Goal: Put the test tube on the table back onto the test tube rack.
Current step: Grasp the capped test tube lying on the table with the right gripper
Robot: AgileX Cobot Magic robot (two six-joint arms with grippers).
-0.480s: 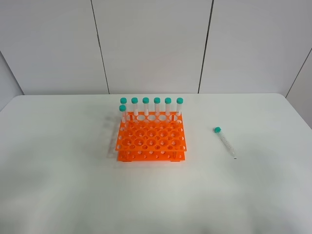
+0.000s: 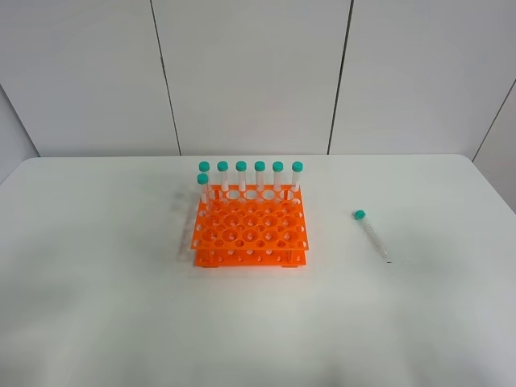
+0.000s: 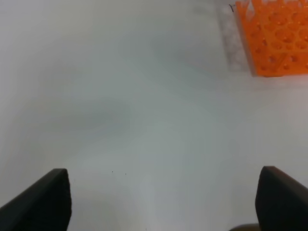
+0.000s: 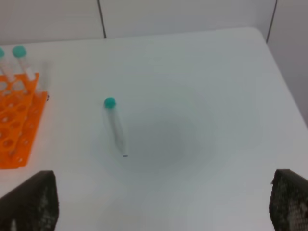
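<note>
The test tube (image 2: 371,235) lies flat on the white table (image 2: 105,282), right of the rack, its teal cap toward the back. It also shows in the right wrist view (image 4: 115,127). The orange test tube rack (image 2: 250,234) stands at the table's middle and shows in the left wrist view (image 3: 274,38) and the right wrist view (image 4: 14,130). My left gripper (image 3: 161,202) is open and empty above bare table, apart from the rack. My right gripper (image 4: 159,202) is open and empty, with the tube ahead of it. Neither gripper shows in the exterior high view.
Several identical teal-capped tubes (image 2: 250,179) stand upright along the rack's back row and left side. The table's right edge (image 4: 284,82) runs well away from the lying tube. A grey panelled wall (image 2: 250,72) stands behind the table.
</note>
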